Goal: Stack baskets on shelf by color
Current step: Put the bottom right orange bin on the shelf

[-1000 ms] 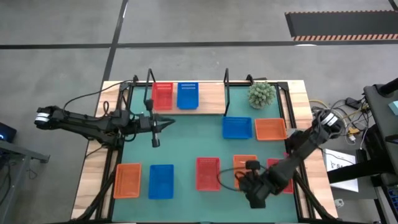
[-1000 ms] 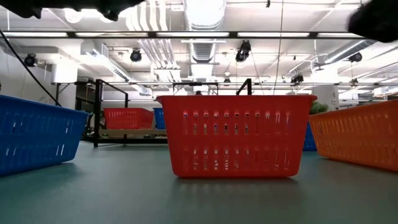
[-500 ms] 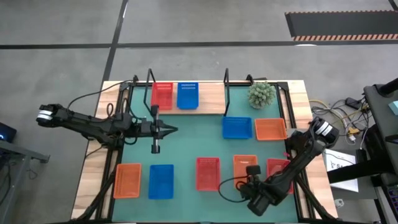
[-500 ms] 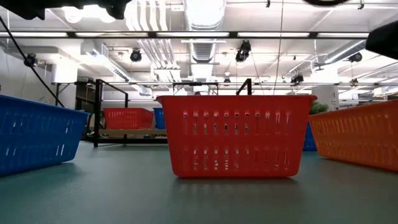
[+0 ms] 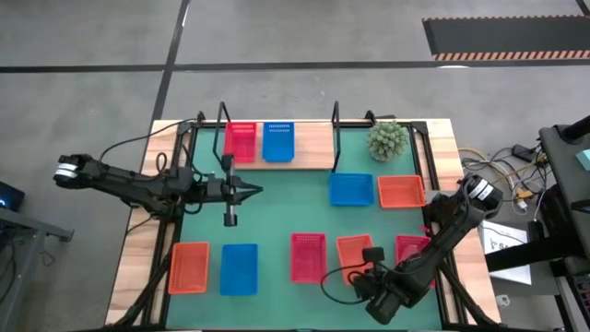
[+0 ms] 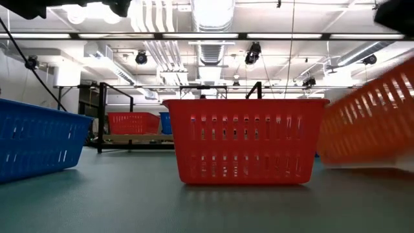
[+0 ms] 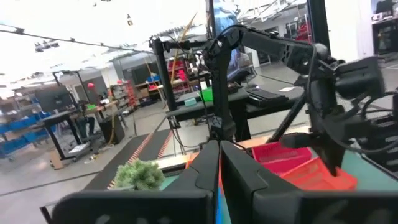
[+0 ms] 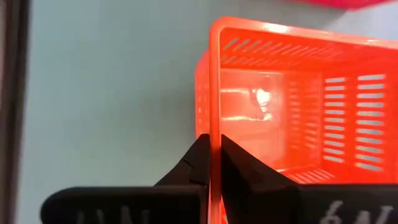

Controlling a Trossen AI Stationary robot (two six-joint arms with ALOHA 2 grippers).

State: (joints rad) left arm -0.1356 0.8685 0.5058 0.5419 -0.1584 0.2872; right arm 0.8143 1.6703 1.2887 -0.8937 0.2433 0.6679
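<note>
Green tabletop (image 5: 277, 217) under ceiling ducts (image 6: 207, 19)

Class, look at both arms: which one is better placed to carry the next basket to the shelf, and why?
Right. The right gripper is shut on the orange basket rim, and the basket looks tilted off the table. The left gripper hangs shut and empty over bare table in front of the shelf.

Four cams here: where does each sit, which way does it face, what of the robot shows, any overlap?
High: overhead, straight down on the table; both arms show.
Low: table-top height, level across a red basket toward the shelf; arm parts at the top edge.
Left wrist: past the left gripper, jaws shut, toward the right arm.
Right wrist: right gripper clamping the orange basket rim.
Shared: the orange basket shows in the high, low and right wrist views.
</note>
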